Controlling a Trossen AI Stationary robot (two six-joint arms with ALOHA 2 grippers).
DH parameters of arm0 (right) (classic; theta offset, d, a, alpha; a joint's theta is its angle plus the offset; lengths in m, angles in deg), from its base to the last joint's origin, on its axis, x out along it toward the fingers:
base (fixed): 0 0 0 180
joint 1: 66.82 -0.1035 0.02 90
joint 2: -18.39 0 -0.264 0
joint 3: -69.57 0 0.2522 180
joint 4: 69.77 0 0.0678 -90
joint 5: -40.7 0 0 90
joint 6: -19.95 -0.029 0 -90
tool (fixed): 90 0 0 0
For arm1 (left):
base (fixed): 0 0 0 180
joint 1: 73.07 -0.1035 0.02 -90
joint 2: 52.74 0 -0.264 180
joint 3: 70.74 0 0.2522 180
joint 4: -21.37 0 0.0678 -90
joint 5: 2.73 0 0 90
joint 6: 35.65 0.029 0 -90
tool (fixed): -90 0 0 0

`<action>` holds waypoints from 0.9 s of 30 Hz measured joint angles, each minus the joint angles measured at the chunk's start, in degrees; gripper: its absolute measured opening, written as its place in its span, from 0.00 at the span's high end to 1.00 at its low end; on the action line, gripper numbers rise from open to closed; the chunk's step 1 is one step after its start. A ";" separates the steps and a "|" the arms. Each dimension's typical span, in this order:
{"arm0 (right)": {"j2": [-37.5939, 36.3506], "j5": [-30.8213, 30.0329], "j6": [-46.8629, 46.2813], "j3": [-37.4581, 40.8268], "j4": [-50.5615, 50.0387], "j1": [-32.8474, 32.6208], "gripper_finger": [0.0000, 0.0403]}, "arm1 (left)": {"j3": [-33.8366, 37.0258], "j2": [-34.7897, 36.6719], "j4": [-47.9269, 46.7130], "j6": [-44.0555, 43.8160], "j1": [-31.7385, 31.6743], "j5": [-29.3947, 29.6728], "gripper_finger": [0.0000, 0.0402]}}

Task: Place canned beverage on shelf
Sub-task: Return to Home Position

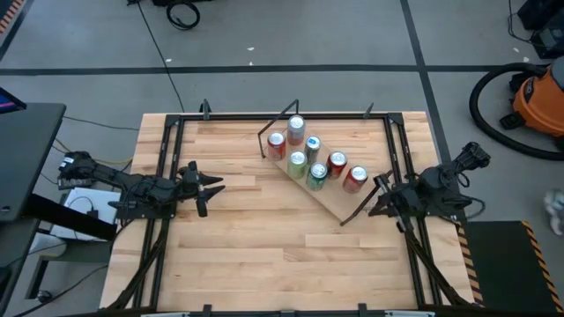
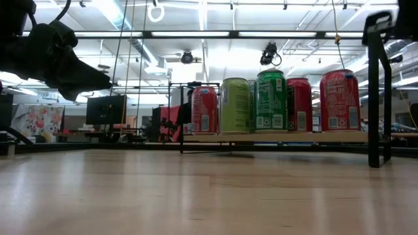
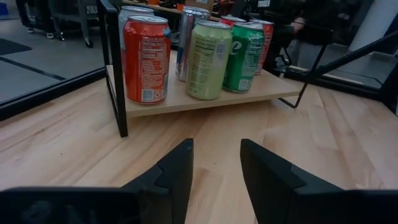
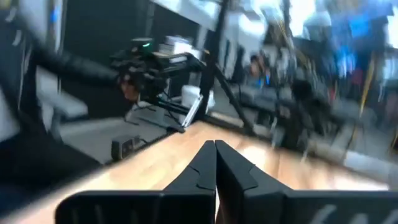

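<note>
Several cans stand upright on the shelf [image 1: 339,204], a light-wood board on black rod legs that sits askew right of the table's middle. Among them are a red can [image 3: 145,59], a pale green can [image 3: 208,59] and a dark green can [image 2: 271,101]. My left gripper [image 3: 216,146] hovers level at the table's left side [image 1: 211,187], pointing at the shelf. Its fingers stand a little apart with nothing between them. My right gripper [image 4: 215,144] is shut on nothing, just off the shelf's near right corner [image 1: 374,207].
Black metal rails [image 1: 167,176] run along the table's left, right and far sides. Bare wooden tabletop [image 1: 282,255] lies between the shelf and the near edge. An orange vacuum cleaner [image 1: 538,97] stands on the floor beyond the table's right side.
</note>
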 joint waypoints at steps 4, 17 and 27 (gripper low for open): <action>0.00 1.46 22.02 3.01 2.48 -1.01 0.99 | 0.00 0.00 0.00 -0.02 0.00 -0.01 0.65; 1.01 4.81 32.44 5.35 4.06 -1.22 0.99 | 0.00 0.00 -0.02 -0.02 0.00 -0.02 0.65; 1.09 1.00 23.40 5.31 3.86 -1.11 0.91 | 0.02 0.00 -0.04 11.63 0.00 -0.02 0.65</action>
